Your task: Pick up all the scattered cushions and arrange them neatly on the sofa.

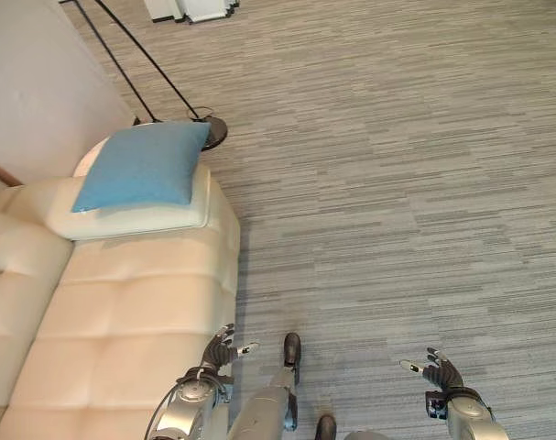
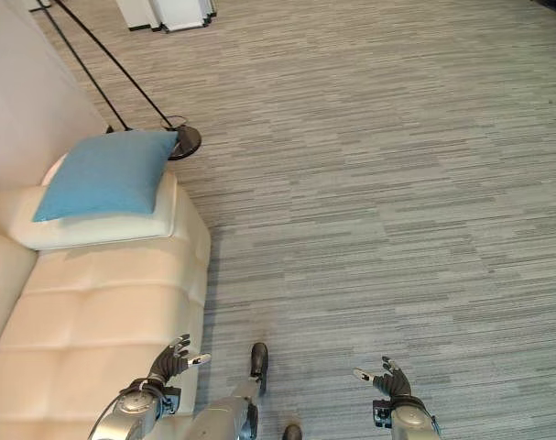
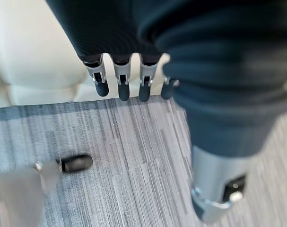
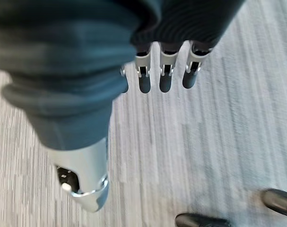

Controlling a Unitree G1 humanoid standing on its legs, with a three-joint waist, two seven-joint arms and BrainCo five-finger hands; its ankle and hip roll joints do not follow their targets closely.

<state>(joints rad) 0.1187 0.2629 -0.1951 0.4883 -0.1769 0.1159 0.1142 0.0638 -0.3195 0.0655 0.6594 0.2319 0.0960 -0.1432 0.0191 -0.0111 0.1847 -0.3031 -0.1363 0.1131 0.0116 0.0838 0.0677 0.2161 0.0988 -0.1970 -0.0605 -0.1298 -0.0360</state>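
Note:
A blue cushion [image 1: 142, 165] lies on the cream sofa's armrest [image 1: 131, 223], at the far end of the sofa [image 1: 103, 330]. My left hand [image 1: 218, 351] hovers by the sofa's front edge with relaxed fingers [image 3: 122, 85] and holds nothing. Over the carpet to the right, my right hand [image 1: 438, 371] is open too, its fingers [image 4: 164, 78] straight and empty. Both hands are far from the cushion.
A floor lamp's round black base [image 1: 209, 130] and slanted black poles [image 1: 140, 50] stand just beyond the armrest. A white object [image 1: 190, 9] sits at the far edge of the grey striped carpet [image 1: 397, 183]. A pale wall [image 1: 30, 82] rises behind the sofa.

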